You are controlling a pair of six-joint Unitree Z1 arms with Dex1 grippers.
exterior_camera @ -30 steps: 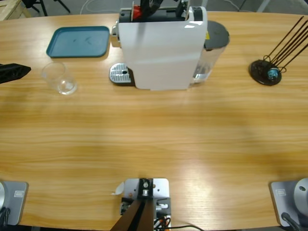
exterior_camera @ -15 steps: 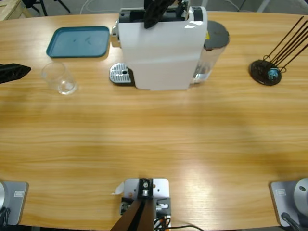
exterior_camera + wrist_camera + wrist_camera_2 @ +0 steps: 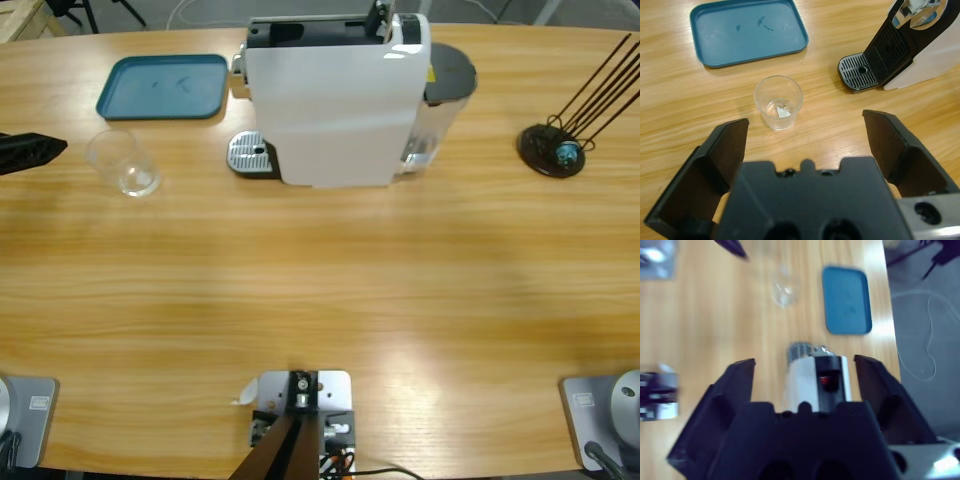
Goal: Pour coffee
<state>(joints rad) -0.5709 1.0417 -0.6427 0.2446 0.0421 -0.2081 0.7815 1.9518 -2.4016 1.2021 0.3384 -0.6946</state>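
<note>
A clear glass tumbler (image 3: pixel 122 163) stands upright on the table, left of the white coffee machine (image 3: pixel 335 100). In the left wrist view the tumbler (image 3: pixel 778 102) sits just ahead of my left gripper (image 3: pixel 805 122), whose jaws are spread wide and hold nothing. Only that gripper's black tip (image 3: pixel 35 150) shows at the high view's left edge. My right gripper (image 3: pixel 805 362) hangs open high above the machine (image 3: pixel 815 382) and looks down on a red piece (image 3: pixel 826 380) in its top slot. Coffee is out of view.
A blue tray (image 3: pixel 163 86) lies behind the tumbler, close to the machine's metal drip grate (image 3: pixel 250 153). A black stand with thin rods (image 3: pixel 553 150) sits at the far right. Bare wooden tabletop (image 3: pixel 320 290) spreads in front of the machine.
The right gripper, over the machine's top slot in the earlier high frames, has risen out of that view. The red piece seen beside it one second ago no longer shows in that view. The left gripper barely moved.
</note>
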